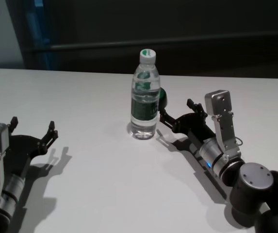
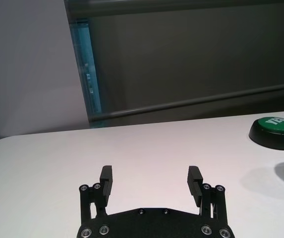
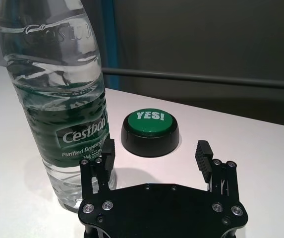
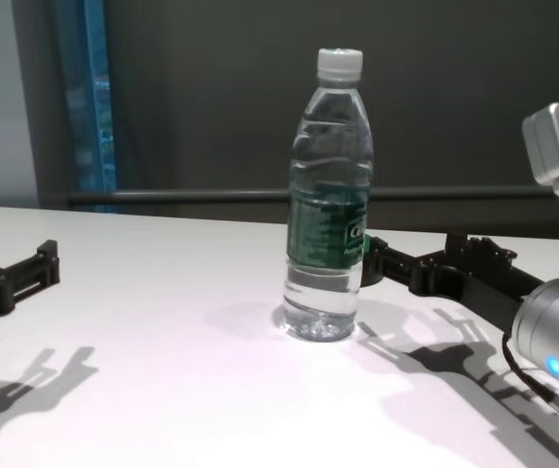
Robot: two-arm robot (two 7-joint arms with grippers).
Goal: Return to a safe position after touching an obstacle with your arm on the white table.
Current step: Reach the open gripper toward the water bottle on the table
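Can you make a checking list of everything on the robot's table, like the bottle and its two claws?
Surface: white table, glossy, with shadows on it.
Job's things: water bottle upright, cap on, partly filled.
Clutter: green button reading YES!, behind the bottle.
Grippers: right gripper open, low over the table, one finger right beside the bottle; contact cannot be told. Left gripper open, empty, far off to the left.
Cables: thin wire on the right wrist.
Surroundings: dark wall with a rail, blue strip.

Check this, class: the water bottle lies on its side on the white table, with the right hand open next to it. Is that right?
Not quite. The head view shows the water bottle standing upright on the white table; the right hand is open next to it.
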